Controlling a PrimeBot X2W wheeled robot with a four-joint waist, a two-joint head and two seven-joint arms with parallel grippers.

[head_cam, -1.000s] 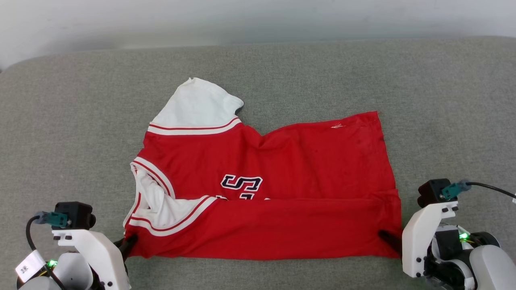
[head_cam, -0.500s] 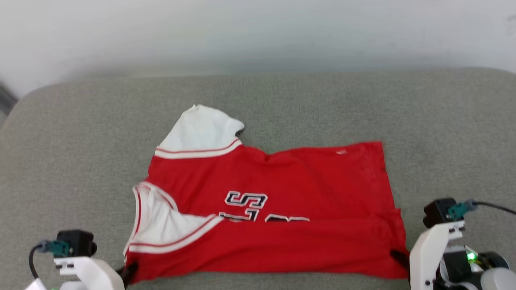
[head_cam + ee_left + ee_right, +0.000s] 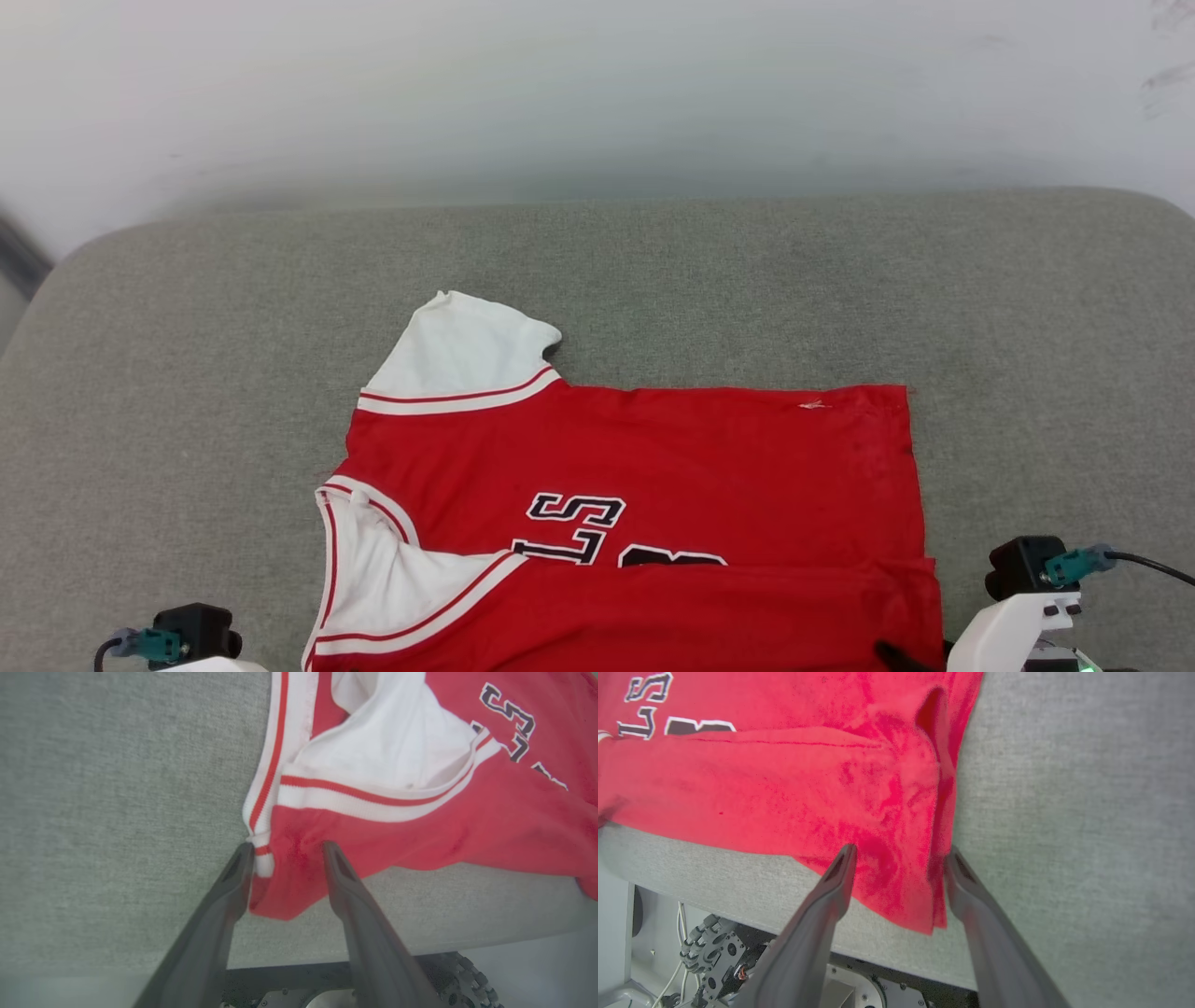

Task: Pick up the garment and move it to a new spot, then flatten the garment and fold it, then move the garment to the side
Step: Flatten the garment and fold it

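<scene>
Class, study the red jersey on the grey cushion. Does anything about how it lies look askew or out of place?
Yes. The garment is not flat: its near part is folded up over the black letters, hiding their lower part, and the near sleeve is tucked inward. Both near corners sit close to the cushion's front edge.

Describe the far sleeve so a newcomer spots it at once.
On the grey cushion lies a red jersey. Its far sleeve is the white flap sticking out past the far-left corner, unlike the near sleeve, folded inward beside the lettering.
</scene>
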